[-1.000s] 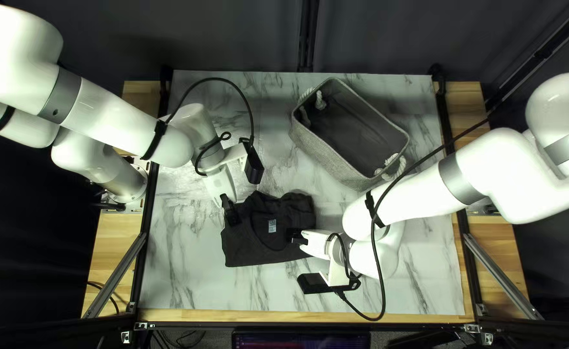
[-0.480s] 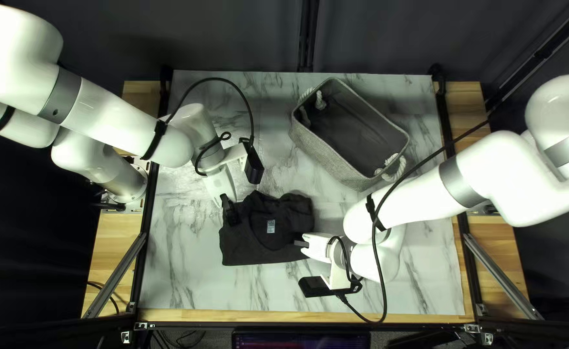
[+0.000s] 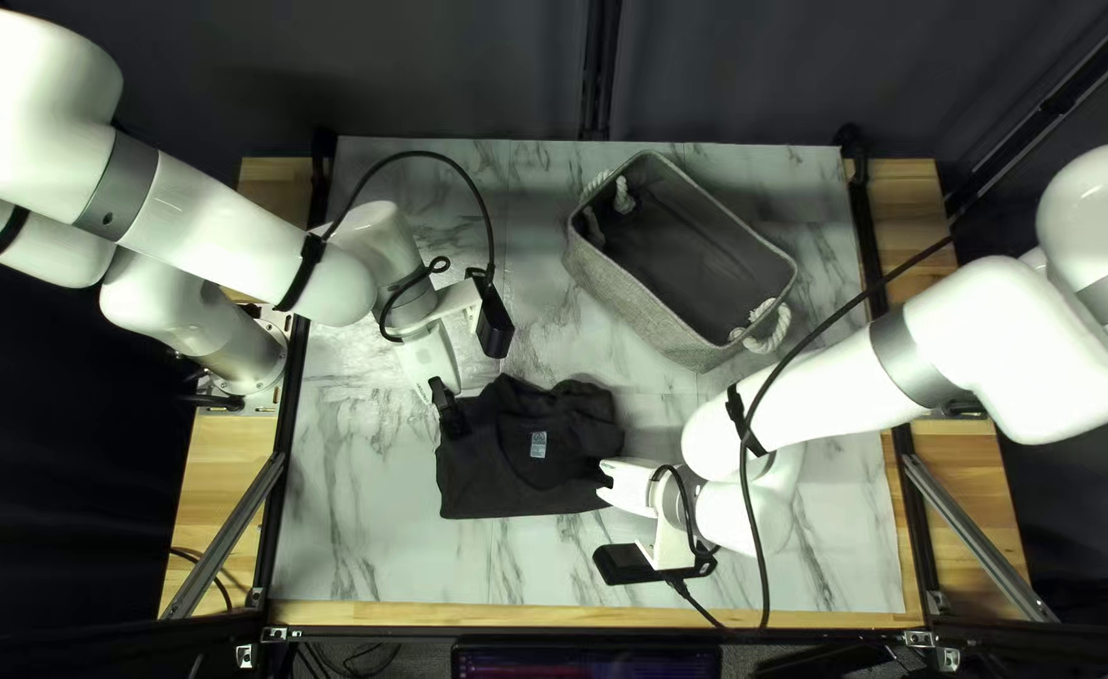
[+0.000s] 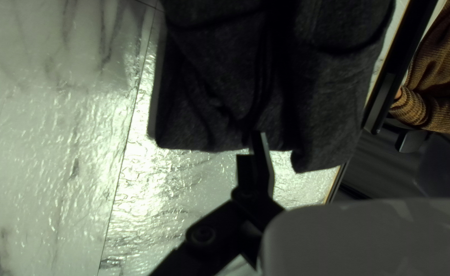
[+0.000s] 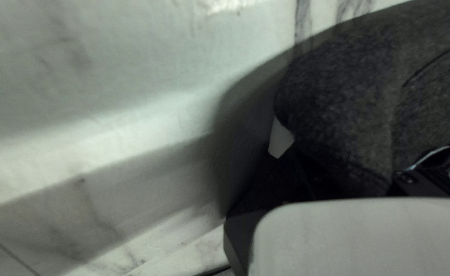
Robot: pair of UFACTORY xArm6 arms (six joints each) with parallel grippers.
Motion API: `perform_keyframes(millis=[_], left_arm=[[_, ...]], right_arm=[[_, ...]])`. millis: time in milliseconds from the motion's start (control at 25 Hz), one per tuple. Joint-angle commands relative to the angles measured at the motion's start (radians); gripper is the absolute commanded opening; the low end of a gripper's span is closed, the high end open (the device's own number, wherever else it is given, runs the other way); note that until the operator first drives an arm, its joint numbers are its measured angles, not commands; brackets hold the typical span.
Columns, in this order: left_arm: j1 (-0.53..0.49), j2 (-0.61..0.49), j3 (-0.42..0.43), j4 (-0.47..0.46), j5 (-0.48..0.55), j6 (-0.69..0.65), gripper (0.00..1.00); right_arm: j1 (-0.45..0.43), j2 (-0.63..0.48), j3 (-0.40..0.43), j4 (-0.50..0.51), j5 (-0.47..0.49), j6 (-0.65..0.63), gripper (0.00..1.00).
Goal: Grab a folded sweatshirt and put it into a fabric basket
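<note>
Sweatshirt [image 3: 526, 448] location: folded flat on the surface [image 3: 375, 528], just on the near side of the fabric basket [image 3: 611, 292]. The right gripper [image 3: 601, 474] has its fingers pinching the right edge. The left gripper [image 3: 447, 415] has its fingers closed at the left edge. Open the left fingers and close them on cloth first, then raise both edges level, high enough to clear the basket rim.

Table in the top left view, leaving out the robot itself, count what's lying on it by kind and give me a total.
sweatshirt, dark and folded: 1
fabric basket, grey with rope handles: 1
Total: 2
</note>
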Motion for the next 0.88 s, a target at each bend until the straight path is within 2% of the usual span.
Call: perform_keyframes(millis=[40,480,720,880], left_arm=[[0.000,0.000,0.000,0.000,0.000,0.000,1.00],[-0.013,-0.001,0.000,-0.014,-0.011,-0.005,1.00],[-0.142,0.038,0.005,-0.164,-0.191,-0.008,1.00],[-0.172,0.085,0.006,-0.285,-0.243,0.050,1.00]], right_arm=[[0.004,0.003,-0.003,0.004,0.006,-0.004,0.00],[0.021,-0.022,0.017,0.001,0.028,0.004,0.00],[0.030,-0.031,0.023,0.002,0.043,0.005,0.00],[0.034,-0.035,0.022,0.009,0.051,-0.003,0.00]])
